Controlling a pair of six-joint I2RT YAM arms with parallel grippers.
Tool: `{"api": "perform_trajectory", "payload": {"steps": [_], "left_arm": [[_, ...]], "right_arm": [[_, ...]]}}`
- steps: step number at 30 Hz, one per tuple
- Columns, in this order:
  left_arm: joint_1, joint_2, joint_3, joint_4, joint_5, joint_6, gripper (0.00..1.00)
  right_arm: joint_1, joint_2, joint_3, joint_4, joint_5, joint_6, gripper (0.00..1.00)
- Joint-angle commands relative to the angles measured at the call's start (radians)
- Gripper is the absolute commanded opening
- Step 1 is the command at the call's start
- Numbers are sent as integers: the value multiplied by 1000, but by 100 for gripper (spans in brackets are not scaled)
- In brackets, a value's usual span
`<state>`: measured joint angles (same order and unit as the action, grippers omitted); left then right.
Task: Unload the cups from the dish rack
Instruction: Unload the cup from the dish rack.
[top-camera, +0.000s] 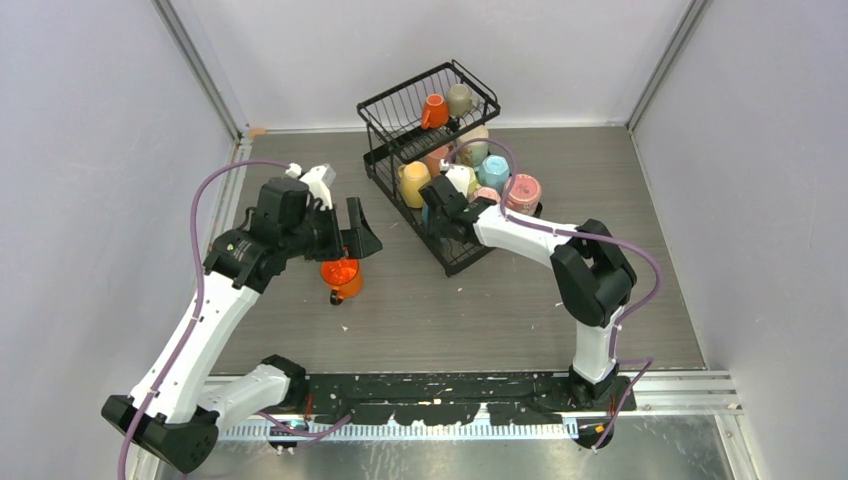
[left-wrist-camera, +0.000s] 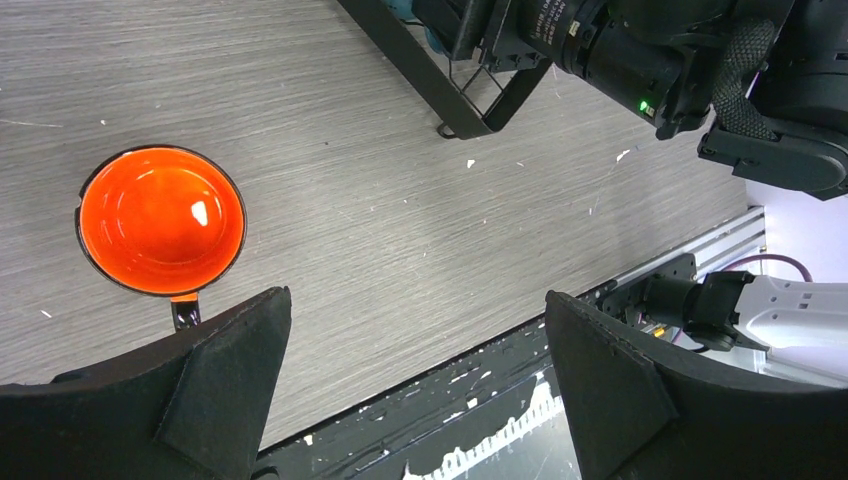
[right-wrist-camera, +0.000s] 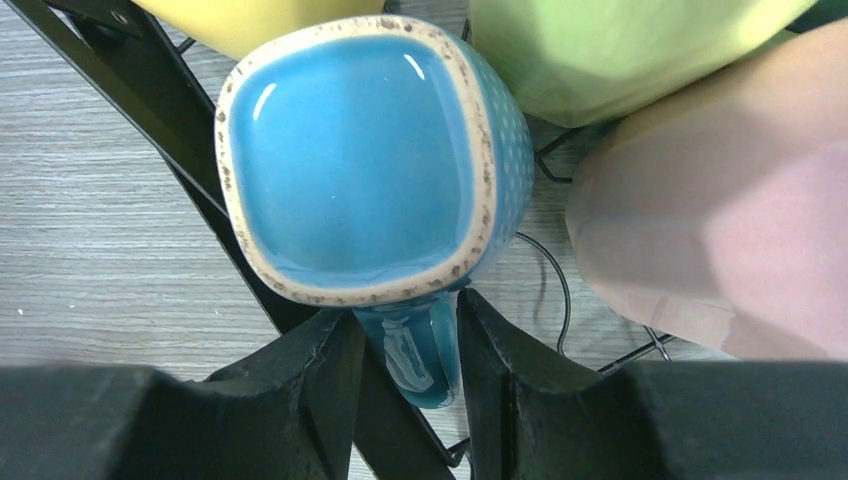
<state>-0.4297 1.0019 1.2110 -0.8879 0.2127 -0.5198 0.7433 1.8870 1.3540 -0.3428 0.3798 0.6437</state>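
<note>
The black wire dish rack stands at the back centre. Its upper basket holds an orange cup and a beige cup. Its lower tray holds a yellow cup, a light blue cup, a pink cup and others. My right gripper reaches into the lower tray and is part open around the handle of a blue speckled-rim cup. My left gripper is open and empty well above and to the side of an orange cup standing upright on the table.
In the right wrist view, yellow, green and pink cups crowd the blue cup. The rack's corner frame and my right arm lie beyond the left gripper. Grey walls enclose the table on three sides.
</note>
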Motion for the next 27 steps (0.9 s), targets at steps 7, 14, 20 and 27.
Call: {"api": "perform_trajectory", "payload": {"steps": [7,14,20,27], "left_arm": [[6,-9,-6,32,25,-12,100],[6,-4,-16,46,40,-27,100],[6,0,-17,50,48,-35,100],[6,4,-18,51,52,-38,100]], "right_arm": [[1,23,50,19,22,-37,37],[4,10,27,8,35,-41,34],[7,19,25,5,43,-58,39],[6,22,13,18,47,-56,39]]}}
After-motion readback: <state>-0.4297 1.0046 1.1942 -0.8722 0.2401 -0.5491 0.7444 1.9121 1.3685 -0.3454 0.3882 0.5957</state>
